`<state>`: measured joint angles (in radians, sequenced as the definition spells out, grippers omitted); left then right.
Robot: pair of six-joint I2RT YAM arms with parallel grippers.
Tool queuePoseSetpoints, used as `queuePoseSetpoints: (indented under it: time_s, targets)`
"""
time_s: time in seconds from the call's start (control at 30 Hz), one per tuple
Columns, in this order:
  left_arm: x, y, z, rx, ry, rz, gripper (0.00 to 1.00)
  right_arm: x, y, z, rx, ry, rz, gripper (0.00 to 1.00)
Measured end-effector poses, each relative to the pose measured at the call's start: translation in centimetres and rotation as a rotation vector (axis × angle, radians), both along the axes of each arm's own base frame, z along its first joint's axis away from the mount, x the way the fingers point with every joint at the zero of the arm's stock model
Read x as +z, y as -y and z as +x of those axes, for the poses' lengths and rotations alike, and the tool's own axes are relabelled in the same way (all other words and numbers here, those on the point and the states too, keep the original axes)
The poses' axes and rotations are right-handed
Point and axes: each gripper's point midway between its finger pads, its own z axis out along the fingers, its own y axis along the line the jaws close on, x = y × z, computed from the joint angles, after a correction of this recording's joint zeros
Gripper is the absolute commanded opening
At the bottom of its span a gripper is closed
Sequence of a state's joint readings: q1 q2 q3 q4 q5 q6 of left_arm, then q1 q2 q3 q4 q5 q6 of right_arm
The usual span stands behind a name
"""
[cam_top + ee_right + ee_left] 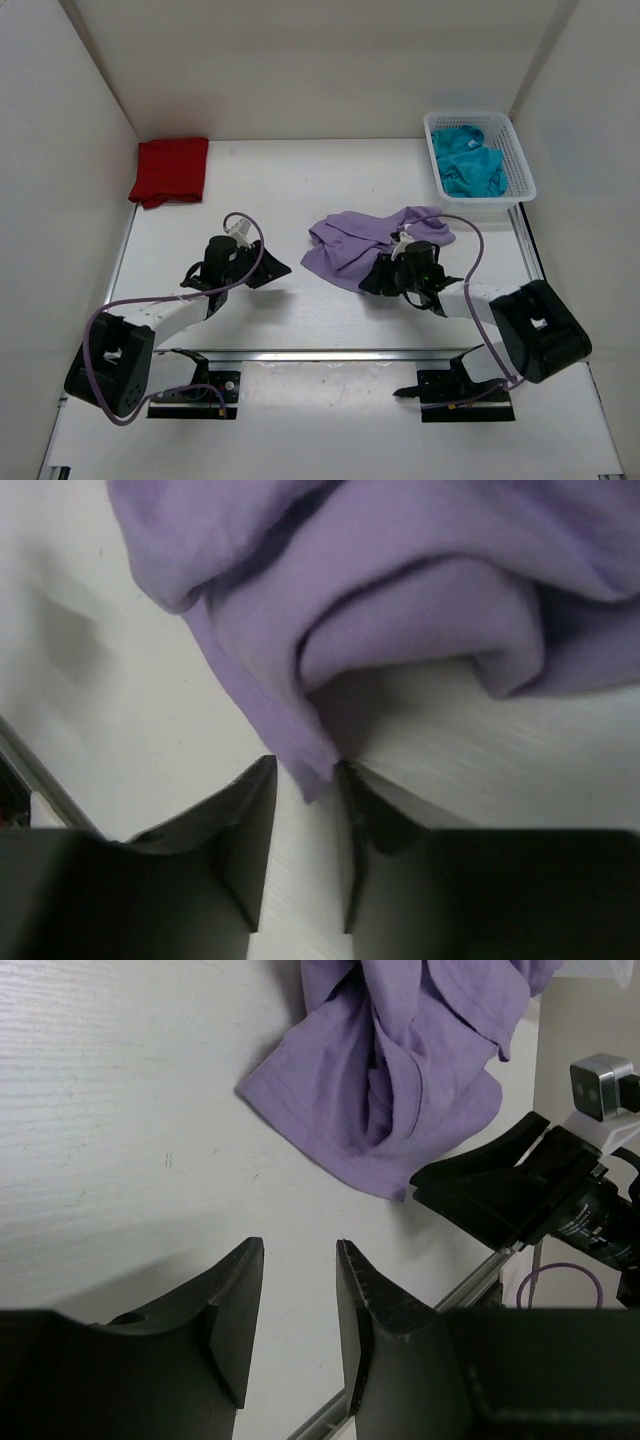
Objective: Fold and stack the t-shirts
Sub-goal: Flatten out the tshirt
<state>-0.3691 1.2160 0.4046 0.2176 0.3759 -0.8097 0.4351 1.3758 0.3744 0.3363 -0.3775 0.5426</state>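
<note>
The soft, light, limp purple t-shirt (372,245) lies crumpled near the middle of the bench (280,190), best taken by its hem corner (298,748), which the slightly spread right hand (306,778) brackets, while the left hand (300,1252) gapes empty.

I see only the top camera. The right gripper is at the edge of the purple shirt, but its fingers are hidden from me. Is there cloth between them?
Observer: Yes. In the right wrist view, a hem corner of the purple shirt lies between the tips of the right gripper. The jaws are open, with a gap showing beside the cloth.
Operator: And the left gripper, does it hold anything?
Observer: No. The left wrist view shows it open and empty over the table, with the shirt ahead of it and not touching.
</note>
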Motion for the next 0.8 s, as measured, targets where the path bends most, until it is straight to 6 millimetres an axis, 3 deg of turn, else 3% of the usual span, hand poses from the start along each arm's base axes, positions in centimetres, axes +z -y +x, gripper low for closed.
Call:
queuePoseSetpoints:
  time_s: [0.03,0.1,0.17,0.23,0.33,0.4,0.5,0.57,0.63,0.7,0.8]
  targets:
    - [-0.1,-0.1,-0.1,0.002,-0.002,0.001,0.45,-0.1,-0.3,0.1,0.009,0.000,0.006,0.14]
    - [-0.2,-0.2,0.0,0.007,-0.004,0.002,0.45,-0.3,-0.9,0.2,0.020,-0.016,0.010,0.04]
    - [0.0,-0.4,0.1,0.012,0.001,0.000,0.45,0.1,-1.2,0.5,0.023,-0.018,0.004,0.00]
    - [0.2,-0.5,0.2,0.017,0.007,-0.002,0.45,2.0,-1.6,1.5,0.022,0.016,0.001,0.00]
    - [0.4,-0.6,0.3,0.022,0.014,-0.001,0.46,8.7,-2.1,4.3,0.009,0.153,0.029,0.00]
    - [0.3,-0.5,0.2,0.019,0.014,0.001,0.47,15.8,-1.6,6.6,-0.019,0.303,0.075,0.00]
    - [0.0,0.1,-0.1,0.003,0.007,0.007,0.50,25.9,0.8,8.4,-0.087,0.505,0.121,0.00]
    - [-0.5,0.8,-0.5,-0.018,-0.005,0.020,0.52,31.4,2.7,8.5,-0.130,0.621,0.140,0.00]
    - [-0.9,2.0,-0.8,-0.051,-0.014,0.036,0.57,35.2,4.6,8.2,-0.171,0.701,0.146,0.00]
    - [-1.0,3.7,-1.2,-0.095,-0.016,0.048,0.62,37.4,6.1,7.8,-0.198,0.747,0.147,0.00]
    - [-1.0,6.6,-1.5,-0.166,-0.003,0.046,0.68,38.5,7.2,7.6,-0.215,0.762,0.141,0.00]
